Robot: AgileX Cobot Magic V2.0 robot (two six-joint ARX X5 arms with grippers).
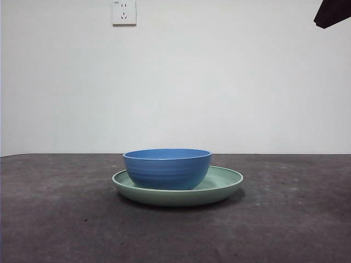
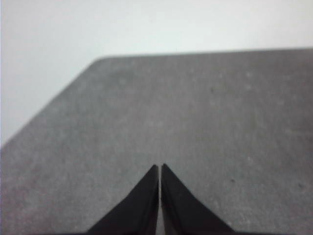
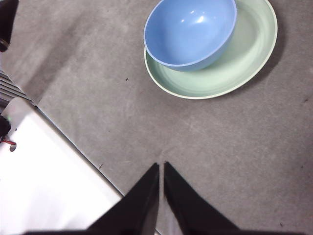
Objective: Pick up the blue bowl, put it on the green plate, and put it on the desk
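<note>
- I see the bowl (image 1: 167, 168) sitting on the plate (image 1: 225, 183), off-centre toward its left, mid-frame on the tabletop (image 1: 55, 219).
- My right gripper (image 3: 161, 165) hangs apart from them, fingers together.
- Left gripper (image 2: 160, 166): fingers together over bare tabletop.

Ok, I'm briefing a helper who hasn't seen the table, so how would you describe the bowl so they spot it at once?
Look at the dark grey desk in front of the white wall. Near its middle lies a wide, shallow pale green plate, and the bowl sits in it, off-centre. It is the only blue thing: deep, round, faintly ribbed outside, and narrower than the plate.
</note>
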